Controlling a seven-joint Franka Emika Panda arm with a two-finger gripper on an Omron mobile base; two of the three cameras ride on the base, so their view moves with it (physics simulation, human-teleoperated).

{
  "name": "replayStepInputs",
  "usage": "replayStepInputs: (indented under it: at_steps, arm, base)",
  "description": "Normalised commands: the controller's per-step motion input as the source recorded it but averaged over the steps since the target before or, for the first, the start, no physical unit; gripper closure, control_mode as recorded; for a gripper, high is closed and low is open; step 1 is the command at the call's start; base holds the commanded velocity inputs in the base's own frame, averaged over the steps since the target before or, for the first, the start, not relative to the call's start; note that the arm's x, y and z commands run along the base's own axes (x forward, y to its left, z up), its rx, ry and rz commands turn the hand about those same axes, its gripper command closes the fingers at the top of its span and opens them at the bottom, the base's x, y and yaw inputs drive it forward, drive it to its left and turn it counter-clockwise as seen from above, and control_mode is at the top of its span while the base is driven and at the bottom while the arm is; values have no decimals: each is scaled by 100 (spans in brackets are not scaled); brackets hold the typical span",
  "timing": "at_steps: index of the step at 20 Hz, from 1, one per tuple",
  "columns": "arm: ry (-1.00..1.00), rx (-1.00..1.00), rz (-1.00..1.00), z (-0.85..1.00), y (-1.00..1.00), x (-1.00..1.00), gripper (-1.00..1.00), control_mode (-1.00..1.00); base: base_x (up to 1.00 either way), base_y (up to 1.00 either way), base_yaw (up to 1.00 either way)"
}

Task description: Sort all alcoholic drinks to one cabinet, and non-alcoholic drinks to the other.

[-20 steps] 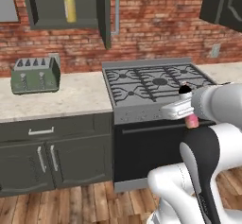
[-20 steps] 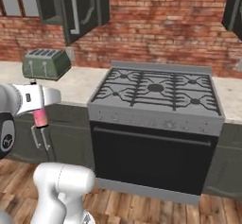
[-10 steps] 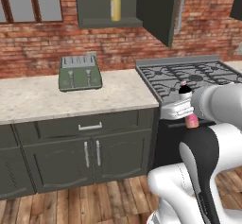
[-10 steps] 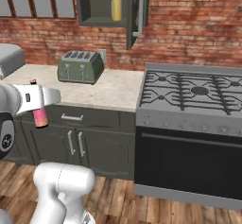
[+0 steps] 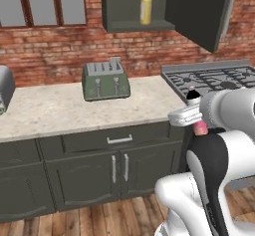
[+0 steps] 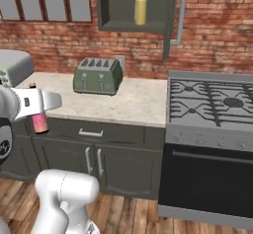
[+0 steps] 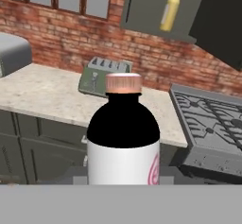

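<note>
At the lower left of the right base view, the gripper [image 6: 35, 110] clasps the small pink bottle [image 6: 39, 122], while the tall yellow bottle [image 6: 141, 6] stands in the open wall cabinet [image 6: 109, 6] at top centre.

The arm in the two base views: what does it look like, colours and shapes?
The arm is made of glossy white, rounded shells with a broad black band at a joint; the same white casing with a dark joint shows in the right base view. The hand is a pale grey-white flat block. No cables can be made out, but there is a white logo on the dark joint and a small dark mark on the hand.
</note>
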Motion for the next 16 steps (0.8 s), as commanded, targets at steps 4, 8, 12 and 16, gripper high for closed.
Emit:
replayStepInputs:
  at_steps: [4, 8, 12, 16]
  arm:
    - [0, 0, 0, 0, 0, 0, 100, 100]
    - [0, 0, 0, 0, 0, 0, 100, 100]
    - [0, 0, 0, 0, 0, 0, 100, 100]
    - [0, 0, 0, 0, 0, 0, 100, 100]
  base:
    - [51, 17, -2]
    - [46, 3, 0]
    - [43, 0, 0]
    - [51, 0, 0]
